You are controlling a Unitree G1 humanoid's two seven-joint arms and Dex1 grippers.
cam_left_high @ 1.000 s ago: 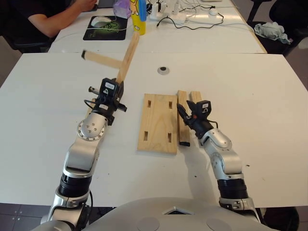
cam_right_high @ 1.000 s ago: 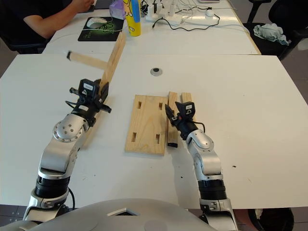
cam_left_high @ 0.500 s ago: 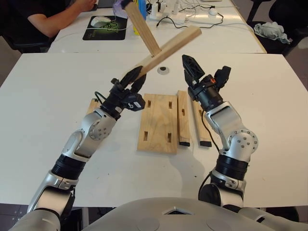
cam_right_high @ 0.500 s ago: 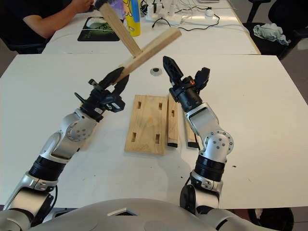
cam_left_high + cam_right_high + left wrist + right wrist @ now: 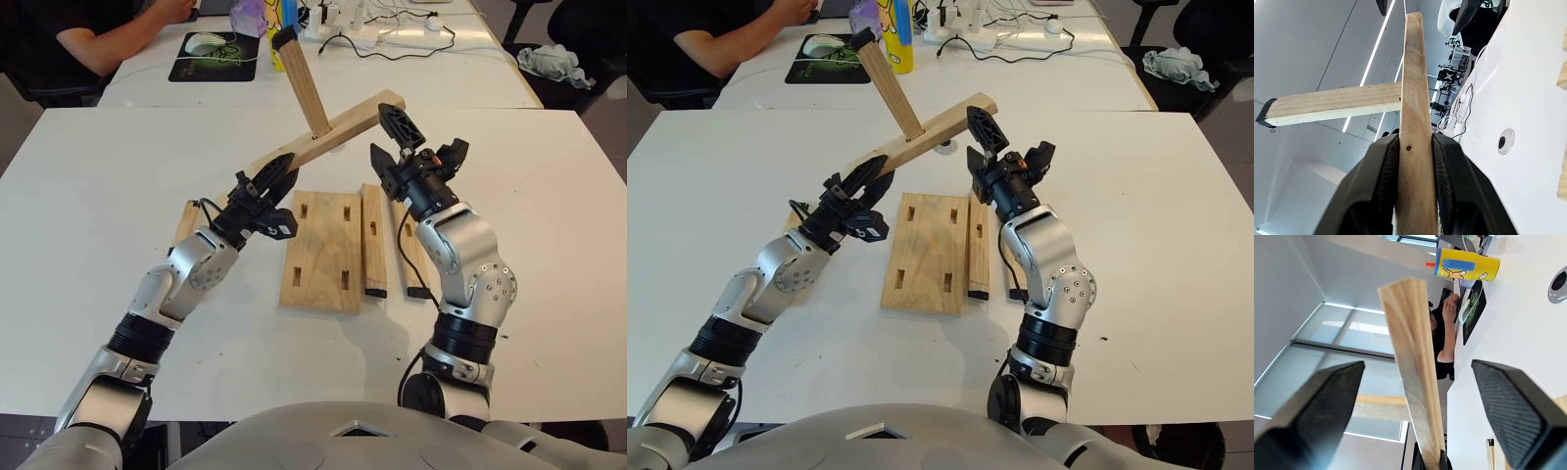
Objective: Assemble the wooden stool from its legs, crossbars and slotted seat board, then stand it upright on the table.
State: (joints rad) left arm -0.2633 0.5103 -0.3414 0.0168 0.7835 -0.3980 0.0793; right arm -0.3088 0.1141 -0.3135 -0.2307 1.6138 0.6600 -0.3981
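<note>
Raised left gripper (image 5: 277,168) tight on T-shaped leg piece (image 5: 338,127); right gripper (image 5: 383,128) agape around its tip

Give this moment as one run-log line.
left hand: shut on leg assembly | right hand: open at its end | seat board: flat on table

Office: desks (image 5: 460,83), mousepad (image 5: 223,65), pwr strip (image 5: 351,37)

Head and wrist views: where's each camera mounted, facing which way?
Eye views: head, facing forward and down at table; both arms show.
Left wrist view: sights along leg assembly clamped in left tool, toward ceiling.
Right wrist view: faces level across table; open right tool flanks the assembly's end.
Shared: all see the leg assembly.
</note>
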